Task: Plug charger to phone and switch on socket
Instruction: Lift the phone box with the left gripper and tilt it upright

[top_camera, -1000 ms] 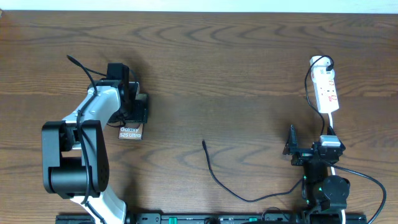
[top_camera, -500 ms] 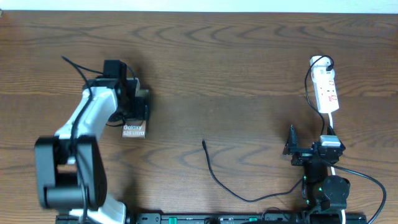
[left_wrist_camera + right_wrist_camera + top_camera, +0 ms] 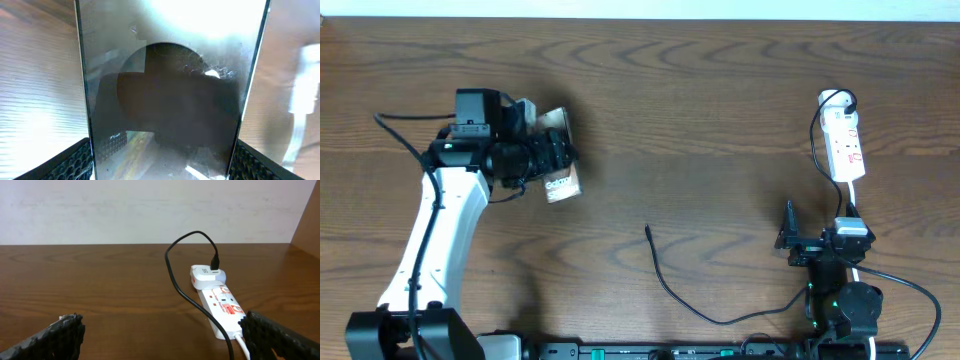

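Nearest the front edge of the desk (image 3: 720, 120), on the right, the right hand (image 3: 161, 322) sits raised beside its arm's base with its jaws spread wide and nothing between them. Its wrist camera looks along the bare wood toward the socket. Just left of that arm the charger (image 3: 660, 275) lies loose on the desk. The thin black cable curves out from near the arm's base, dips toward the front edge, then bends up and away to a small plug tip (image 3: 648, 230) near the middle of the desk, touching nothing else and well apart from both hands. Farther back on the left, the left hand (image 3: 552, 155) is clamped across the width of the phone (image 3: 561, 186), its fingers (image 3: 75, 160) pressing the two long edges. From above the phone shows its brownish-grey face and white "Galaxy" lettering and sits askew to the desk's edge. Whether any part of it touches the wood cannot be told. In the left wrist view the phone fills the frame between the fingers, glossy, with a dark round shape on it. Farthest on the right lies the socket (image 3: 845, 150) — white, with red markings. Its white cord (image 3: 855, 195) leads back toward the right arm, and a white adapter (image 3: 205, 275) is plugged in at its far rounded end. A black cable (image 3: 192, 235) loops up out of that adapter and comes back along the socket's left side.
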`<state>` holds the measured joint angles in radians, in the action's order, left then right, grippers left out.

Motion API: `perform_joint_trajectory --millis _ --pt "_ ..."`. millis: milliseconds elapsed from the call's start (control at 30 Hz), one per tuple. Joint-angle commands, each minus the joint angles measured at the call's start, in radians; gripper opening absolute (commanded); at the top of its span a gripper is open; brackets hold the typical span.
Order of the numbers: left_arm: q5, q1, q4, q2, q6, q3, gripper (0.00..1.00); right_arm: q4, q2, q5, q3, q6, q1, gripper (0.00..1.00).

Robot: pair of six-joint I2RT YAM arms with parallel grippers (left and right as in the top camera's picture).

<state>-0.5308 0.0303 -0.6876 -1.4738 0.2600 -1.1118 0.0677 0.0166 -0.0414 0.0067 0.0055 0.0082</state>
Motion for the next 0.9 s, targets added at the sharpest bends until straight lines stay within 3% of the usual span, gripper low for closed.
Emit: perform_joint_trajectory --millis 0,167,400,600,867 --pt "-0.305 0.061 0.037 0.017 0.186 -0.034 0.08 0.003 -0.003 -0.008 -0.001 -0.014 0.006 0.99" --pt "-0.556 0.149 0.077 0.017 0.403 -0.033 0.08 0.003 -0.003 -0.008 -0.001 -0.014 0.006 0.99" --pt "-0.739 0.211 0.077 0.017 0.664 -0.033 0.08 0.003 -0.003 -0.008 -0.001 -0.014 0.006 0.99" --pt "-0.882 0.216 0.077 0.017 0.798 -0.033 0.07 0.004 -0.003 -0.008 -0.001 -0.014 0.006 0.99" --pt "-0.940 0.216 0.077 0.017 0.890 -0.033 0.07 0.003 -0.003 -0.008 -0.001 -0.014 0.006 0.99"
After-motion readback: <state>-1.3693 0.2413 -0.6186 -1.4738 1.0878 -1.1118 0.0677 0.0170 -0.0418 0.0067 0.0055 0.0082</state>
